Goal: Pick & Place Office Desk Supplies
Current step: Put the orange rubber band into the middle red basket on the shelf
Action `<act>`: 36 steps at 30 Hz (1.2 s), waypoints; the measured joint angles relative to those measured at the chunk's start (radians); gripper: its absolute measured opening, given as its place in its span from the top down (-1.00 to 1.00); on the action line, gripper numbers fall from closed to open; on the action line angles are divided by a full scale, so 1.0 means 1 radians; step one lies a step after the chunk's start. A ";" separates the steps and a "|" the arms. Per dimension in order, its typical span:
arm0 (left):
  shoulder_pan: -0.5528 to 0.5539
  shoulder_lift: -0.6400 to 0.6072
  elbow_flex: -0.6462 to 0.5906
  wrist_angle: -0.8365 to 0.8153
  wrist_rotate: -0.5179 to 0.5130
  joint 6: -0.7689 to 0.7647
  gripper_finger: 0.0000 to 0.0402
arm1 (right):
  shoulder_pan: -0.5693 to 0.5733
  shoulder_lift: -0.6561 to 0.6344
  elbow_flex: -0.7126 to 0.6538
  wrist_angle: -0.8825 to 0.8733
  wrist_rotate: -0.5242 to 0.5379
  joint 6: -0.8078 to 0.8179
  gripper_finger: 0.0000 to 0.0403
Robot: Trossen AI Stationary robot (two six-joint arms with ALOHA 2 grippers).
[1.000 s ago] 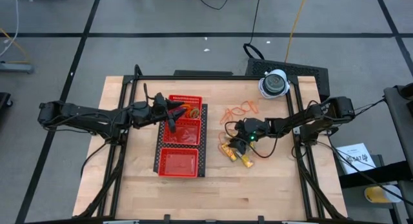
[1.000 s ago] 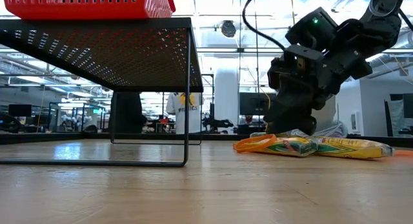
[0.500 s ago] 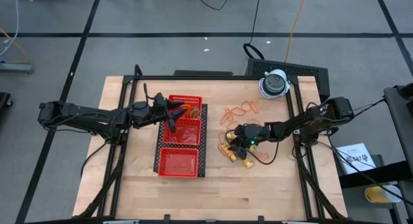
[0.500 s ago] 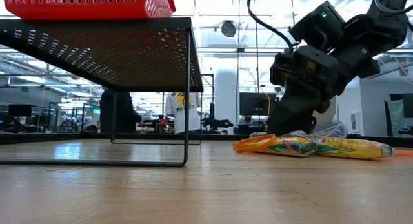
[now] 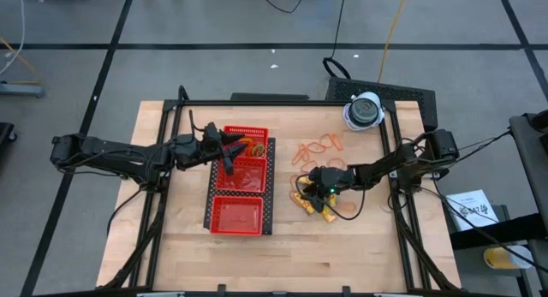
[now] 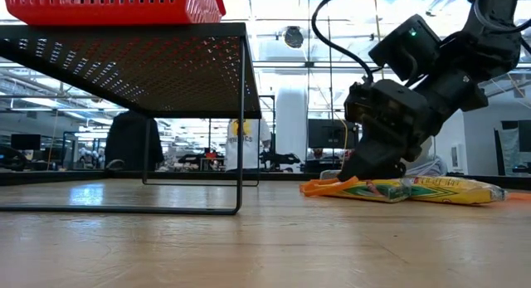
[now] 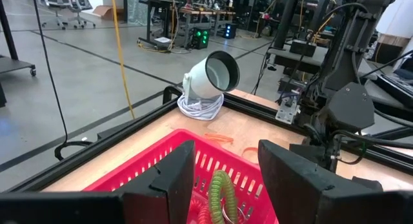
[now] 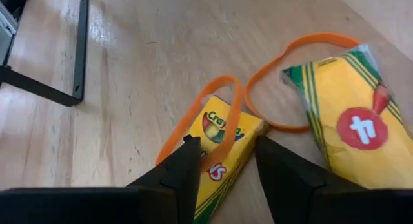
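Beside the red tray [image 5: 238, 181], right gripper [image 8: 222, 156] sits low over a small crayon box [image 8: 222, 137], fingers [image 8: 184, 169] parted astride it, orange rubber band [image 8: 206, 117] draped across: likely lining up a grasp. Second crayon pack [image 8: 352, 124] just beside. Left gripper [image 7: 226, 179] hovers released over tray's far compartment, probably after a drop.

Right gripper [image 5: 310, 193] low near the tabletop, fingers [image 8: 184, 169] parted (left gripper [image 5: 224, 145] also parted, raised).

high: overhead, straight down | low: table-level | wrists: close, forward | shared: red tray [image 5: 239, 181]
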 joint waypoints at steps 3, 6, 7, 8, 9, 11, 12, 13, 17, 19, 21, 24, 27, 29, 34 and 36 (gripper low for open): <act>0.000 0.000 0.000 -0.001 0.000 0.000 0.12 | 0.000 -0.003 0.000 -0.001 0.000 -0.021 0.48; 0.000 0.000 0.000 -0.001 0.000 0.000 0.12 | 0.000 -0.007 0.000 0.006 0.000 -0.052 0.65; 0.000 0.000 0.000 -0.002 0.000 0.000 0.12 | 0.000 -0.007 0.000 0.011 0.000 -0.064 0.71; 0.000 0.000 0.000 -0.003 0.000 0.000 0.12 | 0.000 -0.007 -0.001 0.016 0.000 -0.072 0.76; 0.000 0.000 0.000 -0.003 0.000 0.000 0.12 | 0.000 -0.007 -0.001 0.021 0.000 -0.083 0.82; 0.000 0.000 0.000 -0.004 0.000 0.000 0.12 | 0.000 -0.007 -0.001 0.027 0.000 -0.100 0.93; 0.000 0.000 0.000 -0.004 0.000 0.000 0.12 | 0.000 -0.007 -0.001 0.029 0.000 -0.107 0.96; 0.000 0.000 0.000 -0.004 0.000 0.000 0.12 | 0.000 -0.007 -0.002 0.032 0.000 -0.116 0.98; 0.000 0.000 0.000 -0.004 0.000 0.000 0.12 | 0.000 -0.007 -0.002 0.042 0.000 -0.128 0.97; 0.000 0.000 0.000 -0.004 0.000 0.000 0.12 | 0.000 -0.007 -0.002 0.050 0.000 -0.145 0.99; 0.000 0.000 0.000 -0.004 0.000 0.000 0.12 | 0.000 -0.007 -0.002 0.063 0.000 -0.153 0.99; 0.000 0.000 0.000 -0.005 0.000 0.000 0.12 | 0.000 -0.025 -0.002 0.077 0.000 -0.175 0.99; 0.000 0.000 0.000 -0.005 0.000 0.000 0.12 | -0.003 -0.058 -0.003 0.073 0.000 -0.199 0.99; 0.000 0.000 0.000 -0.005 0.000 0.000 0.12 | -0.003 -0.086 -0.002 0.076 0.000 -0.218 0.99; 0.000 0.000 0.000 -0.004 0.000 0.000 0.12 | -0.005 -0.156 -0.002 0.076 0.000 -0.269 0.99; 0.000 0.000 0.000 -0.004 0.000 0.000 0.12 | -0.005 -0.185 -0.002 0.076 0.000 -0.294 0.99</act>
